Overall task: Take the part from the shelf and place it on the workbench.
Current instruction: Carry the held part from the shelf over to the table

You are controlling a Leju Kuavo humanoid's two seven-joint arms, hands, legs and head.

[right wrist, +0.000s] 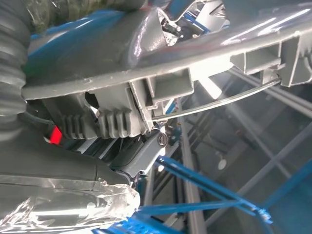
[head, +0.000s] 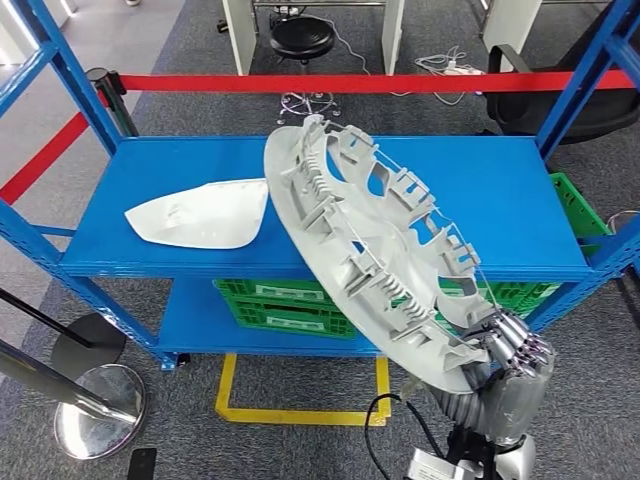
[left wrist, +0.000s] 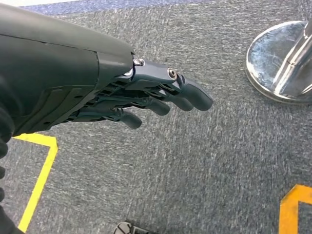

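Right hand [head: 517, 345] grips the hubcap [head: 370, 240] by its near rim, tilted above the shelf [head: 483, 190]; left hand [left wrist: 162, 95] hangs loose, holding nothing; carrying it well likely means a firm grip and keeping it clear of the uprights

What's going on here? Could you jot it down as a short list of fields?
Held part: round grey wheel cover, tilted, ribbed inner side up
Holder: right hand grips its near rim
Cover position: near edge out past the front of the blue shelf; whether the far edge touches the shelf is unclear
On shelf: white curved panel, lying flat
Lower shelf: green crates
Left hand: empty, fingers extended over grey carpet
Workbench: not seen
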